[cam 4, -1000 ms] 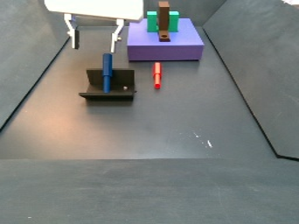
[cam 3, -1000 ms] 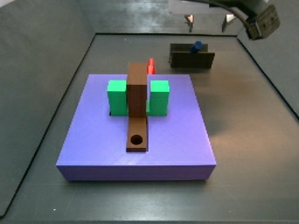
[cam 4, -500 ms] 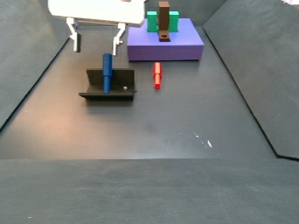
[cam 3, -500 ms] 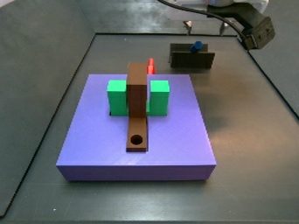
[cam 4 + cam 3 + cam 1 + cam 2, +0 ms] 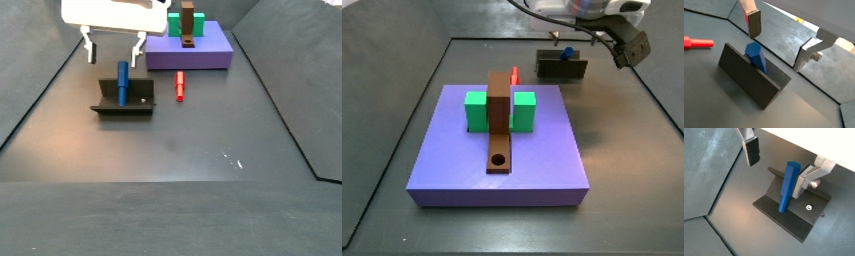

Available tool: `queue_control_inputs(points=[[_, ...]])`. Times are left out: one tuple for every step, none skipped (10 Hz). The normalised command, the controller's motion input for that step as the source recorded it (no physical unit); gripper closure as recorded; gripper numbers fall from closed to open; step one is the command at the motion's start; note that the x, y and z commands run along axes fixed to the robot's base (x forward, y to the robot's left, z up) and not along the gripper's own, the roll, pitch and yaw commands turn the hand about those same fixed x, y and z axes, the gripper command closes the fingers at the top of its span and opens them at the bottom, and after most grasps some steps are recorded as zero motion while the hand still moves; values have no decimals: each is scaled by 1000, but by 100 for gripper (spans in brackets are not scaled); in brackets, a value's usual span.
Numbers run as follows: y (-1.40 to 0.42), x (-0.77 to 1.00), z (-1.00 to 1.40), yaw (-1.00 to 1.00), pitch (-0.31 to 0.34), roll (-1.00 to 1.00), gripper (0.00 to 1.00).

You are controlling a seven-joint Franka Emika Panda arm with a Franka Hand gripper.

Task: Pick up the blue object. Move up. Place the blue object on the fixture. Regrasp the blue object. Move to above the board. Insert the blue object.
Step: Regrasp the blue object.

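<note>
The blue object (image 5: 123, 82) is a long peg leaning against the dark fixture (image 5: 124, 106). It shows in both wrist views (image 5: 756, 56) (image 5: 787, 190) and in a side view (image 5: 569, 52). My gripper (image 5: 114, 50) is open and empty, just above the peg's top, with one finger on each side of it. In the wrist views the gripper (image 5: 781, 37) (image 5: 779, 165) straddles the peg, and one silver finger (image 5: 808, 178) is close beside the peg's upper end. The fixture also shows in other views (image 5: 751, 80) (image 5: 563, 67).
A purple board (image 5: 502, 145) holds two green blocks (image 5: 477, 110) and a brown bar (image 5: 500, 115) with a hole near its end. A red peg (image 5: 181, 87) lies on the floor between the fixture and the board. Dark walls enclose the floor.
My gripper has come down toward the blue peg on the fixture, still open. The peg and fixture have not moved.
</note>
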Motion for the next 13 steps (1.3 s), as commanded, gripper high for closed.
queue_control_inputs(points=[[-34, 0, -237, 129, -140, 263, 0], [-63, 94, -146, 189, -109, 371, 0], [-51, 103, -137, 203, -71, 531, 0], [-57, 54, -143, 203, -37, 617, 0], [-43, 60, -174, 229, -23, 663, 0], [-97, 0, -129, 223, 0, 583, 0], [-114, 0, -123, 177, 0, 500, 0], [-103, 0, -174, 189, 0, 514, 0], [-103, 0, -200, 191, 0, 540, 0], [-97, 0, -126, 171, 0, 483, 0], [-57, 0, -151, 146, -9, 394, 0], [-69, 0, -80, 149, -3, 326, 0], [-14, 0, 0, 51, 0, 226, 0]])
